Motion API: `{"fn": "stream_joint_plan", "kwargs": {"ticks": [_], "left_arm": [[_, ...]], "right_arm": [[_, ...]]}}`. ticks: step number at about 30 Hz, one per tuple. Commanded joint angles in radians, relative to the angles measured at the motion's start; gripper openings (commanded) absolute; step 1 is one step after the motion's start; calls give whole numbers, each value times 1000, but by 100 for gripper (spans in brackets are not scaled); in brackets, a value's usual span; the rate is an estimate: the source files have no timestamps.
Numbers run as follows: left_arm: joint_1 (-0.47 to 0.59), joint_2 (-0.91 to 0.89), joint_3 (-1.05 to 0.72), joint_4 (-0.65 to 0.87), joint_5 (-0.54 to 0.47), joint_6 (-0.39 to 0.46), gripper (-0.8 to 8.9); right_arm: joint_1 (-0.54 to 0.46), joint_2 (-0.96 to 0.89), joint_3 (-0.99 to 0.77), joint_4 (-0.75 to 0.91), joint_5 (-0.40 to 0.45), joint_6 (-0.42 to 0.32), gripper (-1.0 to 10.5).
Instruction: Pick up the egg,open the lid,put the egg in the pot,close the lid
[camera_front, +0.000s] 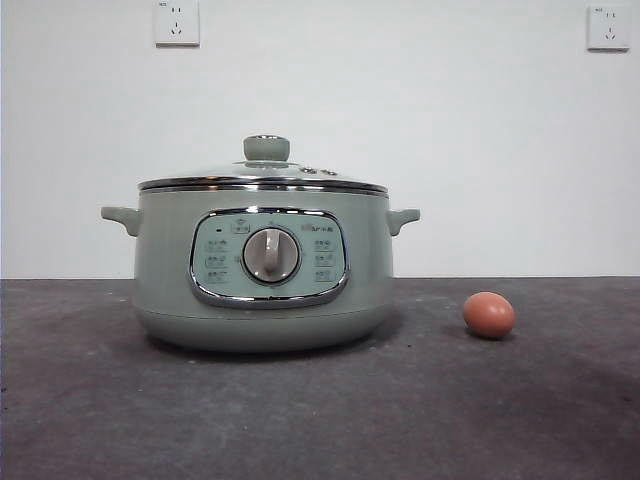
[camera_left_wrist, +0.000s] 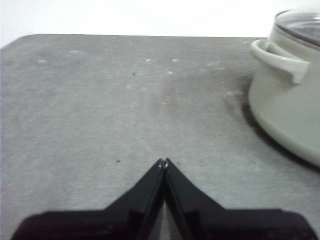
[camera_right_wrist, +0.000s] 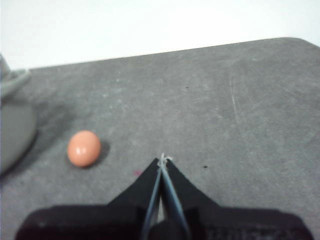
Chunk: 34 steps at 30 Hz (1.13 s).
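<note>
The sage-green pot (camera_front: 262, 268) stands on the dark table, left of centre in the front view. The glass lid (camera_front: 264, 178) with its green knob sits closed on the pot. The reddish-brown egg (camera_front: 489, 314) lies on the table to the right of the pot. My left gripper (camera_left_wrist: 163, 162) is shut and empty over bare table, with the pot's side handle (camera_left_wrist: 280, 59) off to one side. My right gripper (camera_right_wrist: 163, 159) is shut and empty; the egg (camera_right_wrist: 84, 148) lies a short way from it, between it and the pot's edge (camera_right_wrist: 14, 120). Neither gripper shows in the front view.
A white wall stands behind the table with two power sockets (camera_front: 176, 22) high up. The table's far corners show in both wrist views.
</note>
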Motion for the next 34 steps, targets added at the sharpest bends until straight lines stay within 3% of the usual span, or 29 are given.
{"fn": "stream_joint_plan", "kwargs": {"ticks": [1,8,14,27,34], "left_arm": [[3,5,48,7,29,-51,-6],[3,59,213,-50,88,-101,-6],[3,155,393,-173,159,-104,-6],[2,384,771,-488,359,-19,-6],[-19,448,910,-608,367,32,-6]], "right_arm": [[-2,0,43,12,-36,84,-10],[-2,68,181,-4,-116,118,-11],[-2,195,383,-138,-145,114,-11],[-2,532,872,-610,-292,-111,-11],[-2,626,1015,-774,-341,-176,-11]]}}
